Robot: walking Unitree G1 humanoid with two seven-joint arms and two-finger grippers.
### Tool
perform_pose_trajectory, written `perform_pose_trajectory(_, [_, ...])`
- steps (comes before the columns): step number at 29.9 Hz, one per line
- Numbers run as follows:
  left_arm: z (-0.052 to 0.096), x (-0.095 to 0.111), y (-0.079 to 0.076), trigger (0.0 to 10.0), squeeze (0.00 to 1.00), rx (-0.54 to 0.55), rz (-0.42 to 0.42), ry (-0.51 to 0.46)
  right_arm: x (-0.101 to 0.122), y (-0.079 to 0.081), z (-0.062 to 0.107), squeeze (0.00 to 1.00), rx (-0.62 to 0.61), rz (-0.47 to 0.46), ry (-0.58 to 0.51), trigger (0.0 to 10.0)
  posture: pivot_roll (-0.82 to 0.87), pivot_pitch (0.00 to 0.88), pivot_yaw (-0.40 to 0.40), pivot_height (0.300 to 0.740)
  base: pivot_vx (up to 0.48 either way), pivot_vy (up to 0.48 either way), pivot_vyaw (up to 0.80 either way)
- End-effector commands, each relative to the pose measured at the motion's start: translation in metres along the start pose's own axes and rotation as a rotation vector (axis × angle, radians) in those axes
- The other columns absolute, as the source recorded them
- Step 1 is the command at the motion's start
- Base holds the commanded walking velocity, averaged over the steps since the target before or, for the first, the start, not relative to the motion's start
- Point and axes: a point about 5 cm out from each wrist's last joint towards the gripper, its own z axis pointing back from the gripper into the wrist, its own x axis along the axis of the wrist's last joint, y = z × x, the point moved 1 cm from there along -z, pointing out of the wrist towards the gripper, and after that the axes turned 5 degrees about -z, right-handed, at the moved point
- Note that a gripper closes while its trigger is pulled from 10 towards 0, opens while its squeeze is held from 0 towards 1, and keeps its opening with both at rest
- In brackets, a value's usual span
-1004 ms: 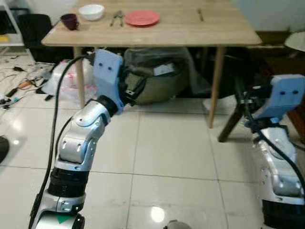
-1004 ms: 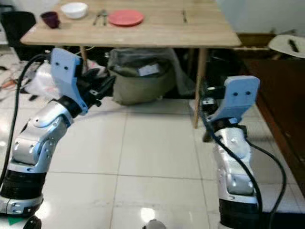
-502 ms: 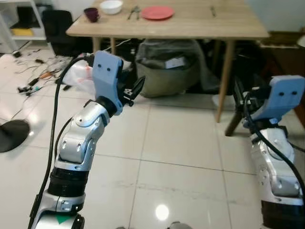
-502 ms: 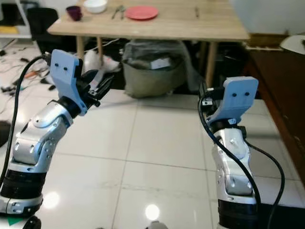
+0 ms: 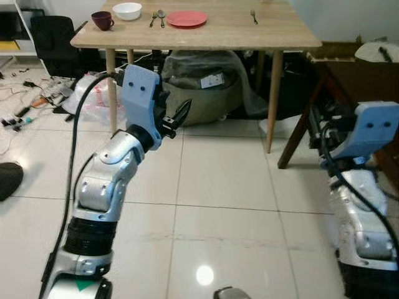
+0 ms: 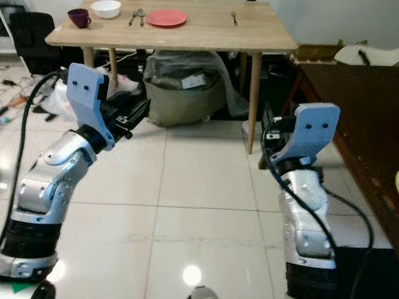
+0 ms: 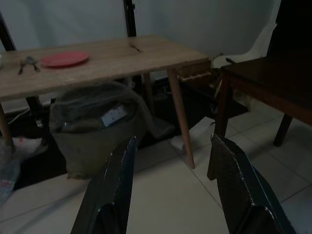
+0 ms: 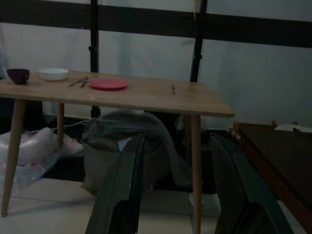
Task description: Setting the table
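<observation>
So far the robot stands on the tiled floor point(image 5: 224, 180) well short of the wooden table point(image 5: 206, 36), and nothing in view suggests that any setting has been done at the near side. The dishes sit bunched toward the far left part of the tabletop: one dark mug point(image 5: 101, 20), one white bowl point(image 5: 127, 10), one red plate point(image 5: 186, 18), and what look like two pieces of cutlery point(image 5: 157, 18) lying between bowl and plate, probably a spoon and another utensil, though they are too small to tell apart. One fork point(image 5: 254, 15) lies by itself farther to the right. Judging from this, the pieces are likely yet to be laid out as a proper place setting, so most of the task seems left. The left gripper point(image 7: 170, 190) is raised in front of the robot, its two fingers spread wide and holding nothing. The right gripper point(image 8: 178, 187) is likewise spread wide and empty, pointing at the table. Under the table sits one bulky bag point(image 5: 209, 87), and a dark table point(image 6: 355, 99) stands to the right.
</observation>
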Motion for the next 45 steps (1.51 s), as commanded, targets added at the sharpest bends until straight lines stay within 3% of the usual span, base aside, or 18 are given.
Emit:
perform_pose_trajectory(1, [-0.0014, -0.002, 0.0021, 10.0, 0.0, 0.012, -0.013, 0.012, -0.0002, -0.0004, 0.0004, 0.0, -0.006, -0.006, 0.004, 10.0, -0.22, 0.0, 0.085, 0.74, 0.0, 0.0, -0.8])
perform_pose_trajectory(45, [-0.0055, -0.002, -0.0001, 10.0, 0.0, -0.003, -0.019, 0.013, 0.0004, -0.0073, 0.0009, 0.0, -0.037, -0.007, 0.009, 10.0, -0.23, 0.0, 0.092, 0.74, 0.0, 0.0, -0.8])
